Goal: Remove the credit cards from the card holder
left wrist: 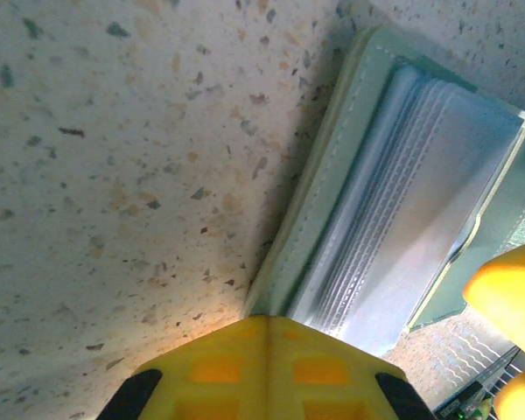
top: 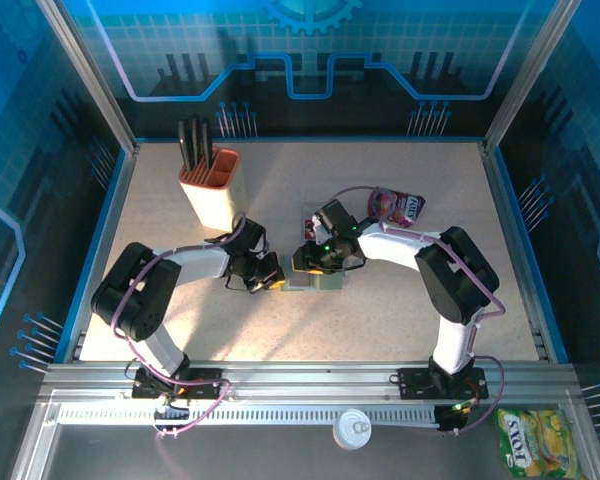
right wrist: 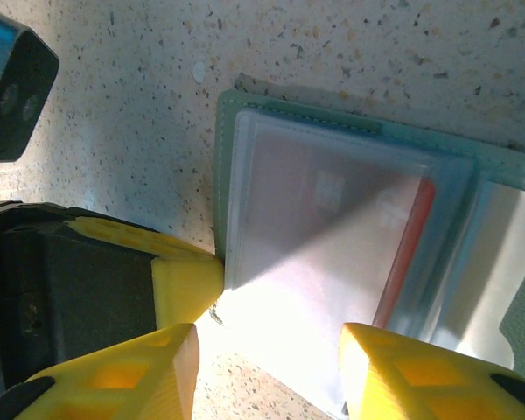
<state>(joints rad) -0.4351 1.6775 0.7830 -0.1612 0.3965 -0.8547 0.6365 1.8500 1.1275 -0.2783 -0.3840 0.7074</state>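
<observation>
Card holder [right wrist: 224, 166]: open flat on the desk [top: 210, 330], clear sleeves up, midway between the two arms. In the top view its long axis runs roughly left to right, one arm at each end.

Credit cards: you can pick out one red card edge [right wrist: 407, 245] under the cloudy sleeve, near the holder's fold. Glare hides whatever else is in there.

Right gripper [right wrist: 269, 346]: jaws spread and empty, straddling the near edge of the holder's sleeved panel. The red edge lies ahead of them, closer to the right-hand finger. Your pull turns on this: the card sits ahead of the jaws along the sleeve, so you likely need to reach the sleeve mouth first.

Left gripper [left wrist: 267, 332]: jaws pressed together, the holder's thin outer edge pinched between them, near its corner. It looks like a grip to keep the holder from sliding.

The right arm is the better placed for the card.

Beyond the holder:
- Orange-and-cream cup [top: 208, 190] with black pens, far-left of it.
- Pink pouch [top: 398, 205], far-right of it, just behind the right arm.
- Green-yellow packet [top: 535, 440], off the desk, near-right of it. It has lettering, but too small for you to read reliably.
</observation>
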